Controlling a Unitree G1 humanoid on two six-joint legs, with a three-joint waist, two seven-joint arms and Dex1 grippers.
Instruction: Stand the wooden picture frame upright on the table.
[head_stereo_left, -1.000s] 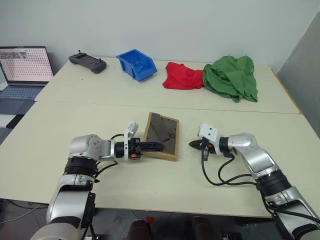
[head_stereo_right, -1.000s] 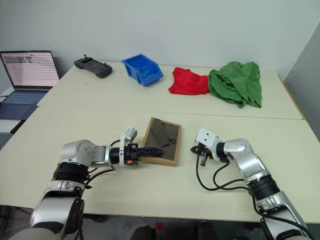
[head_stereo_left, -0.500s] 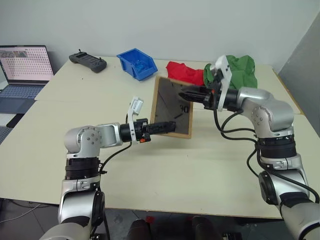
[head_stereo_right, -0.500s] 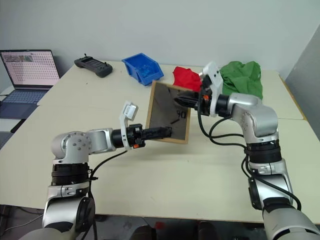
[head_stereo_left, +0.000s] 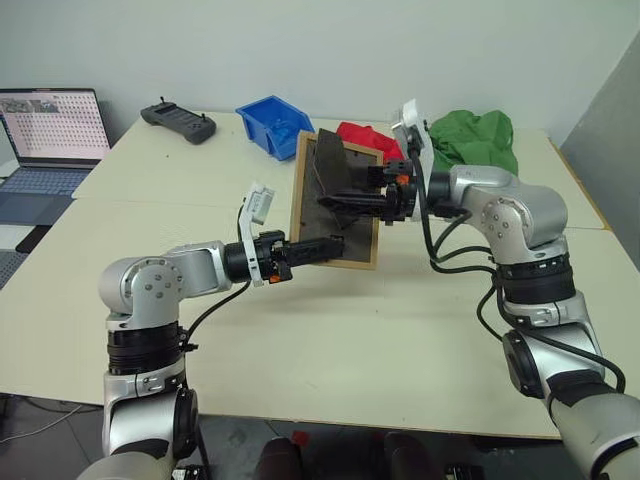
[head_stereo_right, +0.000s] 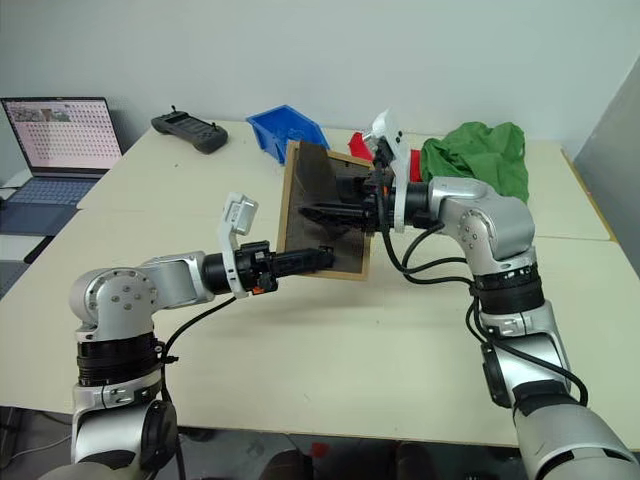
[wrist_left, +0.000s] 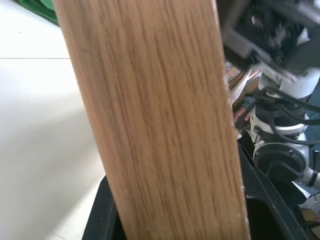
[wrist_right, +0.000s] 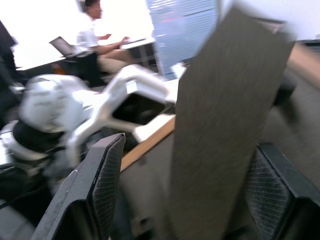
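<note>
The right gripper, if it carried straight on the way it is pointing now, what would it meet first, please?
Most likely the fold-out stand, which sits between its open fingers, and just behind it the dark back of the wooden picture frame. The right gripper points at it.

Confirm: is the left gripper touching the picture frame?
Touching. The left wrist view shows the wooden picture frame clamped between the left gripper's fingers.
</note>
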